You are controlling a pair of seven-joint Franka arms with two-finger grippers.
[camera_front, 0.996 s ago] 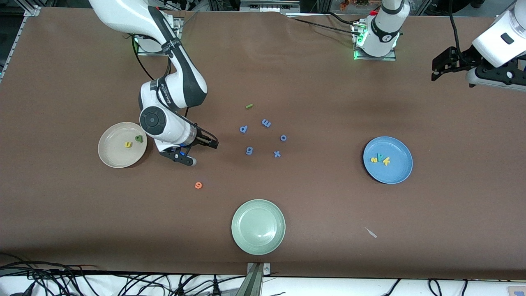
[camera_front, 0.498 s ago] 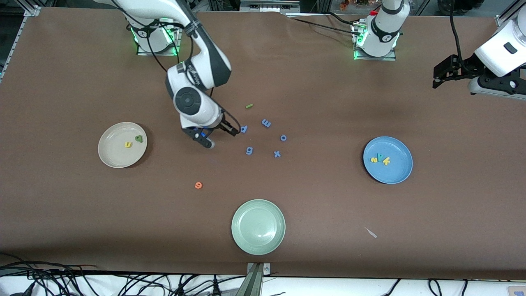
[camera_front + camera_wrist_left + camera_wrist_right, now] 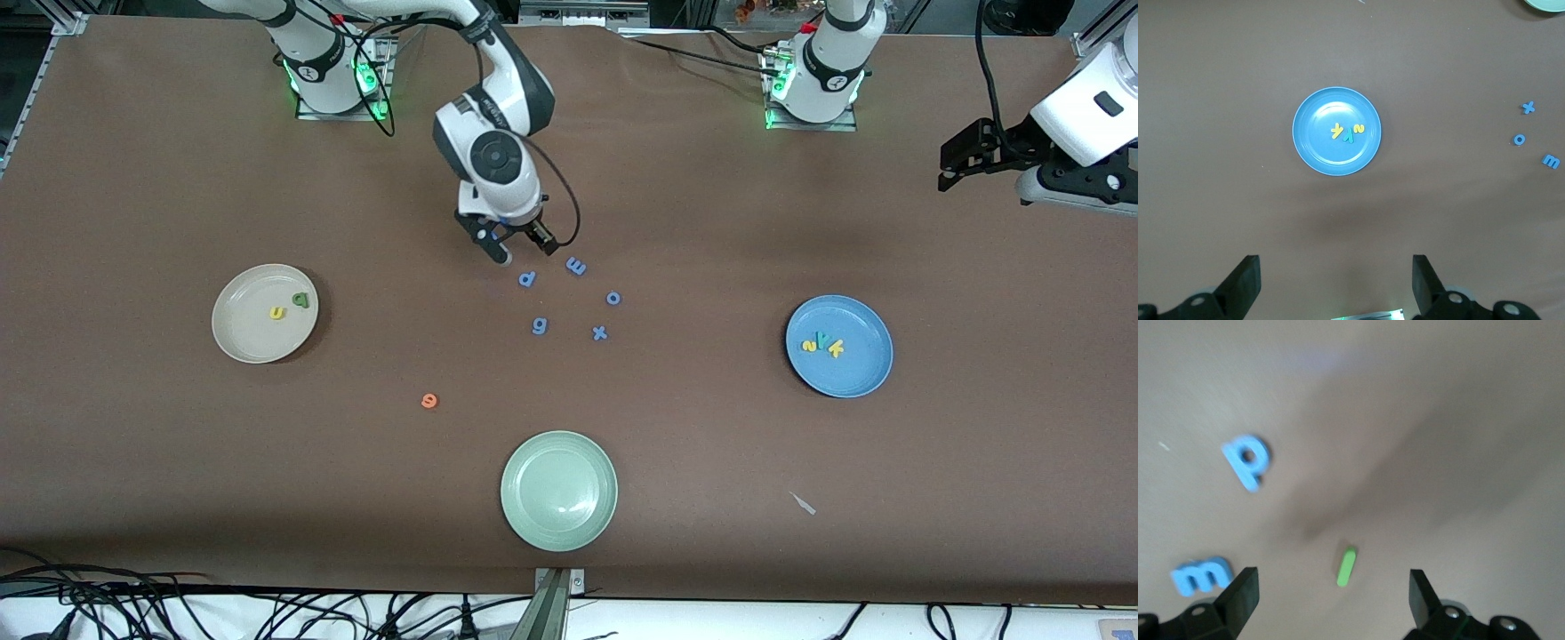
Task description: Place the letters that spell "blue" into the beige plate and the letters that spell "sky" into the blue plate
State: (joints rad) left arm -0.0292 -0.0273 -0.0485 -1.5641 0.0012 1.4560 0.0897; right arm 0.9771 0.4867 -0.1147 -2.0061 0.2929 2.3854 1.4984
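Note:
My right gripper hangs open over the green bar l, which lies on the table between its fingers in the right wrist view; the front view hides the bar. The beige plate holds the yellow u and dark green b. The orange e lies alone on the table, nearer the front camera. The blue plate holds the yellow s, teal y and yellow k. My left gripper waits open in the air at the left arm's end of the table, and the left wrist view shows the blue plate.
Blue-violet letters lie beside the right gripper: p, m, o, g, x. A pale green plate sits near the table's front edge. A small pale scrap lies nearer the camera than the blue plate.
My right gripper has swung from beside the beige plate across to the green l, passing the blue-violet p, and stayed open. The left arm has barely moved.

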